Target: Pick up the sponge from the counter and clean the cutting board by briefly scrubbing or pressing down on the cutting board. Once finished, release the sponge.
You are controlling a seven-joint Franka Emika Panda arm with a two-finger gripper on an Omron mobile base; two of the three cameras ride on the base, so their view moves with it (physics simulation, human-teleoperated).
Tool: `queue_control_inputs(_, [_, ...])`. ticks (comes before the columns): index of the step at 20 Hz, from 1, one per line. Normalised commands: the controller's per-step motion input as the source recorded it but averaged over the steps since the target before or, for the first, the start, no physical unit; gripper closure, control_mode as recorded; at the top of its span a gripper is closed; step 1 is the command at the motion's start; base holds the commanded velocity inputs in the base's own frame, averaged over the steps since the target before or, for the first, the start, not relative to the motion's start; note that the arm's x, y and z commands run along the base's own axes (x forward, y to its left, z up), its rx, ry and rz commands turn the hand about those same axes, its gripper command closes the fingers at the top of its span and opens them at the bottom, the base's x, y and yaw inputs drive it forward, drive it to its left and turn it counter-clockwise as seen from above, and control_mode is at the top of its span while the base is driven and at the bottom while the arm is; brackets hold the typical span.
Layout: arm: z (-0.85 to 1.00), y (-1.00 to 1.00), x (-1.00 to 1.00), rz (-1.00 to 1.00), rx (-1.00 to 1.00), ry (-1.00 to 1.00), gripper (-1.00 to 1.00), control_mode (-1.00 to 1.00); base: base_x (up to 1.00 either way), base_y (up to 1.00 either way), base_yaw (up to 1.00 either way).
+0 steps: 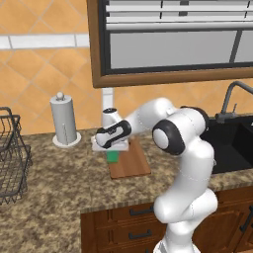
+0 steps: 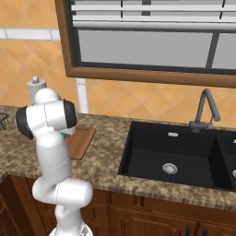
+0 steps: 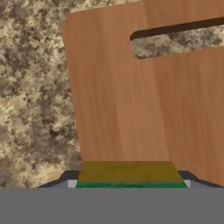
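Granite worktop: speckled brown-and-tan counter [image 1: 54, 183] runs above dark brown wooden drawers with black handles [image 1: 136, 225].
Window: wide dark-framed window with slatted blinds [image 2: 152, 39] sits on an orange tiled wall.
Sink: black double-basin sink [image 2: 177, 156] with a grey tap [image 2: 203, 110] is set into the counter, to the right of the board.
Cutting board: flat reddish-brown wooden board with rounded corners [image 3: 131, 92] lies on the counter; its slot handle shows granite through it in the hand view.
Wire basket: black wire rack [image 1: 12, 158] stands at the left edge of the left base view.
Paper towel: white upright roll on a round stand [image 1: 64, 121] stands near the wall, left of the board.
Gripper: two-finger hand [image 3: 130, 183] is closed on the sponge, directly over the board.
Sponge: small flat green rectangular block [image 3: 130, 174] is clamped between the fingers; whether it touches the wood cannot be told.
View differences: the left base view shows green under the hand [image 1: 112, 156]; the right base view has the arm in front of that spot.
Writing: none can be read.
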Motion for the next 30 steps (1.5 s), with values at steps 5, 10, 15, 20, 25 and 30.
queue_control_inputs(5, [-0.11,-0.01,0.63,0.00,0.00,-0.14,1.00,-1.00,0.00,0.00,0.00])
queue_control_inputs(10, [-0.19,-0.13,0.59,0.01,0.00,-0.18,1.00,-1.00,0.00,0.00,0.00])
queue_control_inputs(15, [-0.12,-0.15,0.32,0.01,0.00,-0.16,1.00,-1.00,0.00,0.00,0.00])
queue_control_inputs(20, [0.00,-0.33,0.07,0.02,0.00,-0.07,1.00,-1.00,0.00,0.00,0.00])
queue_control_inputs(25, [0.00,-0.51,0.12,0.04,0.00,-0.01,1.00,-1.00,0.00,0.00,0.00])
queue_control_inputs(30, [0.00,-0.52,0.13,0.05,0.00,-0.03,1.00,-1.00,0.00,0.00,0.00])
